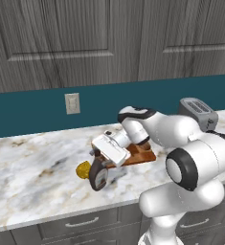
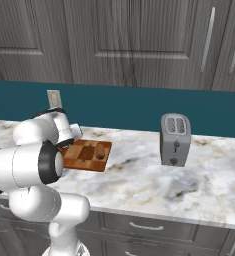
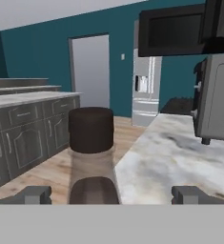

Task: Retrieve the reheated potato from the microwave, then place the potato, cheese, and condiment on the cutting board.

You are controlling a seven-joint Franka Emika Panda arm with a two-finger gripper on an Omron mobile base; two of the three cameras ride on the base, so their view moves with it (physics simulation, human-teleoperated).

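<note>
Marbled white worktop [image 1: 32, 167], with grey drawers below.

Patchwork wooden cutting board [image 2: 84, 155] in light and reddish-brown blocks: flat on the worktop, a small rounded tan-brown potato [image 2: 99, 151] resting on it.

Bright yellow cheese wedge [image 1: 83, 169]: on the worktop, just beside the hand.

Dark brown-grey condiment bottle with black cap [image 3: 91, 131]: upright between the fingers, close to the camera.

Hand [image 3: 111, 194]: low over the worktop, fingers wide apart on either side of the bottle, not clamped.

Grey two-slot toaster [image 2: 175, 138]: on the worktop, well apart from the board.
</note>
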